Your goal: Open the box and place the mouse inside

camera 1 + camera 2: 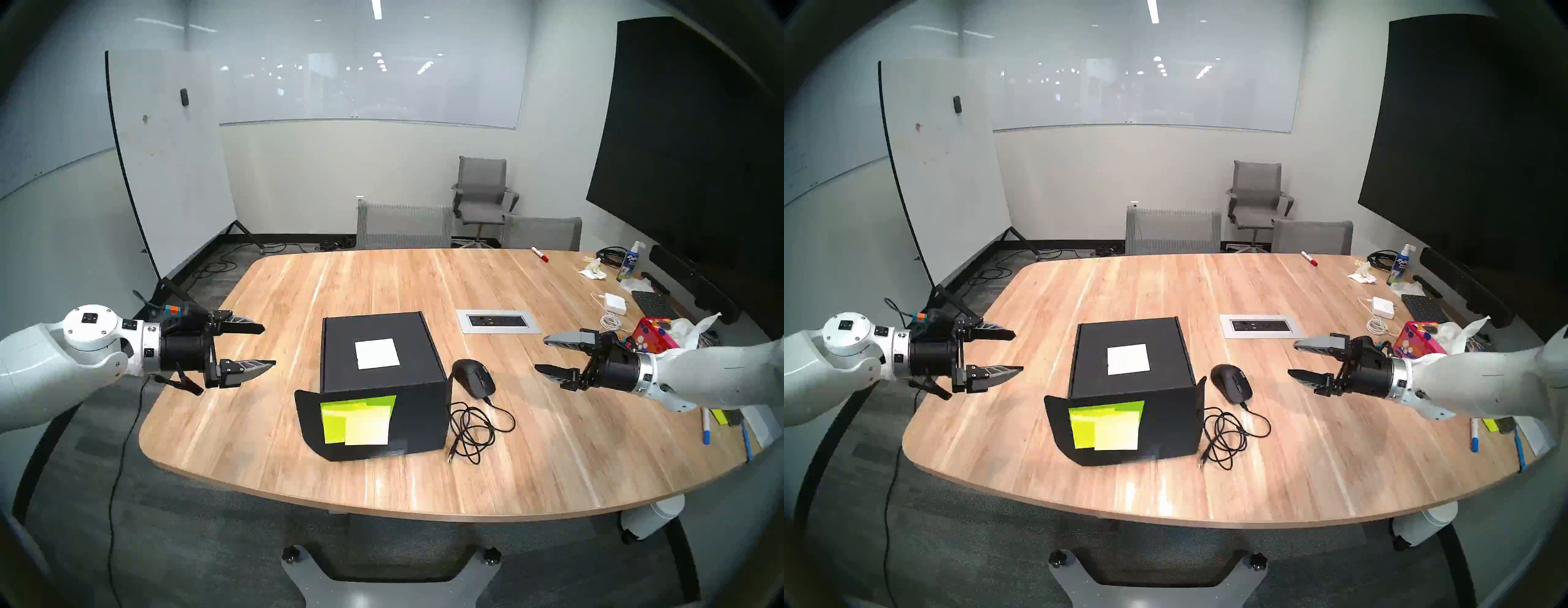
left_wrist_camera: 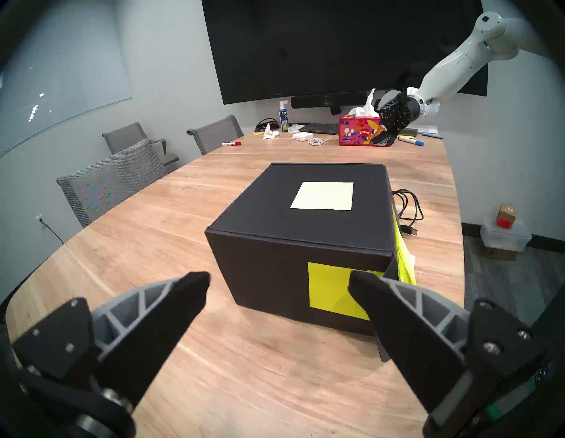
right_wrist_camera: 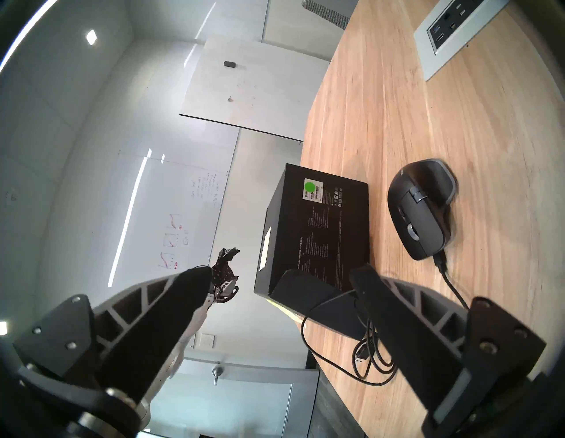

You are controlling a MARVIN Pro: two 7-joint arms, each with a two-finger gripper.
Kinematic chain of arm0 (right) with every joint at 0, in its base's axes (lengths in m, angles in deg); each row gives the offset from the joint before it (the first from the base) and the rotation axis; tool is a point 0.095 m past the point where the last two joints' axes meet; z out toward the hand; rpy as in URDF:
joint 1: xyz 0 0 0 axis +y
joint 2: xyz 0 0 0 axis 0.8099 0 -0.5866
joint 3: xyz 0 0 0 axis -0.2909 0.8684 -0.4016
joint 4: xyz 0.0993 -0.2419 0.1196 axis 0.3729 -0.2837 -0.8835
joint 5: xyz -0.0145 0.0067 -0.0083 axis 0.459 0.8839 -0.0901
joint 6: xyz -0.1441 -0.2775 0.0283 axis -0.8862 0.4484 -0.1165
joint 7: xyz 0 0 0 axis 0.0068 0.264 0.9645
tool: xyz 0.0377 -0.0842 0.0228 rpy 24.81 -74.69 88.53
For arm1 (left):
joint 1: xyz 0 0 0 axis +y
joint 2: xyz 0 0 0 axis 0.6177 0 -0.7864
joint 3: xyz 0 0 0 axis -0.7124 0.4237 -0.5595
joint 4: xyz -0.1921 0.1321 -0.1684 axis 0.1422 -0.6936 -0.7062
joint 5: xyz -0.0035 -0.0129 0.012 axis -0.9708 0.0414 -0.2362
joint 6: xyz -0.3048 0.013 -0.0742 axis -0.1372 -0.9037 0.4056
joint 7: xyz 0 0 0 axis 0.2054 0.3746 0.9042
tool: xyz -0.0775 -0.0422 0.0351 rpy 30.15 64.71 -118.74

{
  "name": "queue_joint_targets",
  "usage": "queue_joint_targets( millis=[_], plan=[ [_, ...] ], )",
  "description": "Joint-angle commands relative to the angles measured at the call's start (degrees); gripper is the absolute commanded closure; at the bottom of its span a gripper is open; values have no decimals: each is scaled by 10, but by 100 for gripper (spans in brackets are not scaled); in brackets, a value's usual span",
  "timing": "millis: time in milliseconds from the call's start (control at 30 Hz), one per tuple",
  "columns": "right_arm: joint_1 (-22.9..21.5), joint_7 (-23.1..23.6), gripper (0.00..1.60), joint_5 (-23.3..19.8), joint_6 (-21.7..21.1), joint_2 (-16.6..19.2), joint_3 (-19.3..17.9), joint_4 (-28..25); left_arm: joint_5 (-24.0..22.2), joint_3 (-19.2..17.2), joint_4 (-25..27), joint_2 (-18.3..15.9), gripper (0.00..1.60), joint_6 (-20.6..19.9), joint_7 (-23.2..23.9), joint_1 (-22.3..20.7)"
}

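A matte black cardboard box (image 1: 382, 361) sits closed on the pale wooden table (image 1: 339, 280), its front flap (image 1: 352, 424) (bearing yellow-green sticky notes (image 1: 358, 420)) hanging outward; a white paper square (image 1: 377, 353) lies on its top. The black wired computer mouse (image 1: 474, 377) rests on the table just right of the box, its thin black cable (image 1: 477, 429) coiled in front. The left gripper (image 1: 263, 346) and right gripper (image 1: 541, 354) hover apart from both, jaws spread wide, holding nothing.
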State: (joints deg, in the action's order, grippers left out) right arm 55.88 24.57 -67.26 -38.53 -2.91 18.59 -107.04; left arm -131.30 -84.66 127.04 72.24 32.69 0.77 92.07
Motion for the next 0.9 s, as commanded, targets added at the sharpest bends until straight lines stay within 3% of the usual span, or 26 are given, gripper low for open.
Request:
queue_joint_targets(
  millis=[0, 300, 333, 600, 867],
  plan=[
    [34, 56, 0, 14, -34, -42, -26, 44, -3, -7, -1, 1, 0, 4, -2, -7],
    [26, 26, 0, 68, -47, -58, -40, 46, -3, -7, -1, 1, 0, 4, -2, -7],
    [23, 4, 0, 71, -47, -51, -49, 35, -3, -7, -1, 1, 0, 4, -2, -7],
    [14, 11, 0, 132, -34, -52, -51, 25, -4, -7, -1, 1, 0, 5, -2, -8],
    [-8, -24, 0, 171, -37, -40, -46, -8, -4, -6, -1, 1, 0, 5, -2, -8]
  ],
)
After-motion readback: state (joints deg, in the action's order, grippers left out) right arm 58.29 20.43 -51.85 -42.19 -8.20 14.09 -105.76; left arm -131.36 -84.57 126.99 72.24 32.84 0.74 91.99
